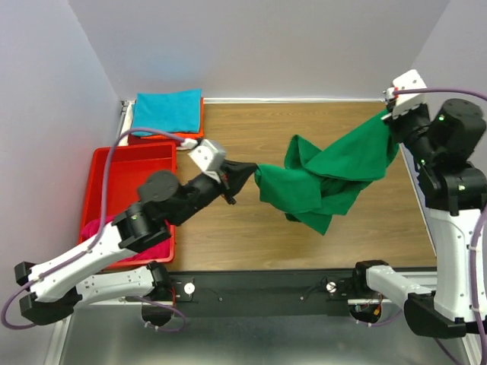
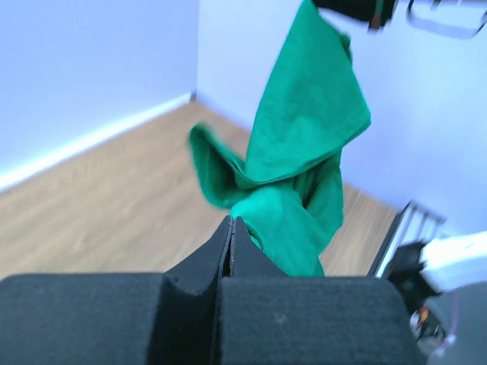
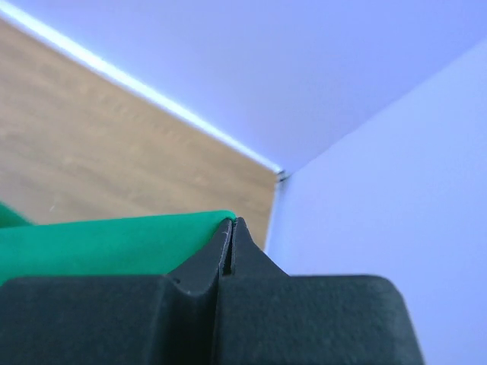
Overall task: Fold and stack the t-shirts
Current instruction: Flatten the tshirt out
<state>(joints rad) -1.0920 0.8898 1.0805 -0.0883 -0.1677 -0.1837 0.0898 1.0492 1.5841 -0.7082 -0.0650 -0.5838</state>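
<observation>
The green t-shirt (image 1: 327, 179) hangs bunched and twisted above the wooden table, stretched between both grippers. My left gripper (image 1: 249, 175) is shut on its left edge; in the left wrist view the shut gripper (image 2: 232, 222) meets the green cloth (image 2: 297, 152). My right gripper (image 1: 388, 115) is shut on the shirt's upper right corner, held high near the back right; the right wrist view shows the gripper (image 3: 232, 223) pinching the cloth (image 3: 114, 247). A folded teal t-shirt (image 1: 167, 110) lies on an orange one (image 1: 163, 138) at the back left. A magenta t-shirt (image 1: 95, 228) lies in the tray, partly under my left arm.
The red plastic tray (image 1: 129, 163) stands at the left edge of the table (image 1: 243, 129). White walls close the back and both sides. A black rail (image 1: 259, 289) with the arm bases runs along the near edge.
</observation>
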